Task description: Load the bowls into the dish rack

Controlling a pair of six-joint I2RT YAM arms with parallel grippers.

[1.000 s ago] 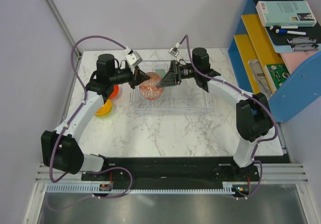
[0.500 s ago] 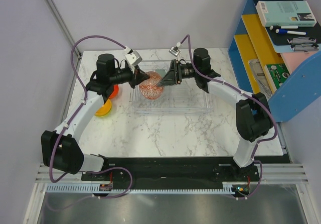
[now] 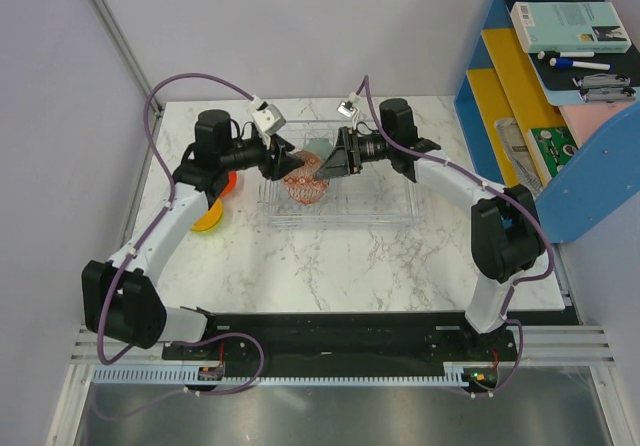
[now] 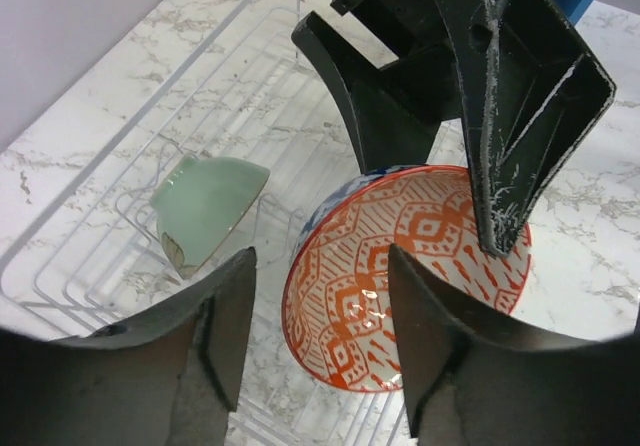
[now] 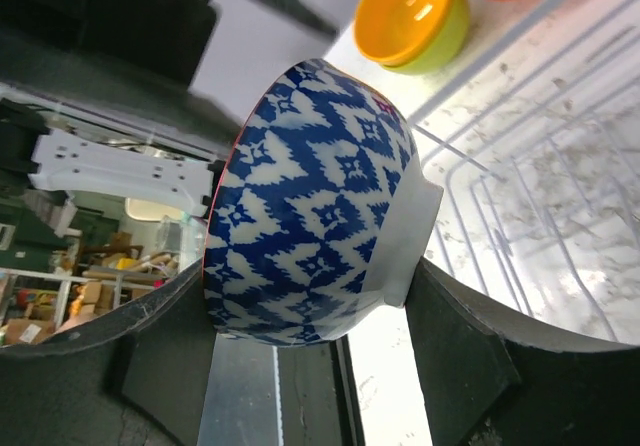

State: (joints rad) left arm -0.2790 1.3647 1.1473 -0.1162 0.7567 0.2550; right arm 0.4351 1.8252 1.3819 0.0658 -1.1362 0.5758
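Right gripper [image 4: 450, 196] clamping patterned bowl [image 4: 410, 276] by its rim, one finger inside, tilting it on edge over dish rack [image 3: 390, 206] left end, near table's far edge. Left gripper [image 4: 320, 261] gaping just beside. Bowl likely rigid, glazed, slippery, chippable; rim hold suiting. Grey-green bowl [image 4: 205, 211] crowding far-left; open ribs lying rightward

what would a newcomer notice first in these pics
The red-patterned bowl, blue-white zigzag outside, stands out: the right end effector pinches its rim, holding it tilted over the left part of the clear dish rack, with the open left end effector close beside. A pale green bowl lies tipped in the rack, and an orange-yellow bowl sits outside it on the marble table.
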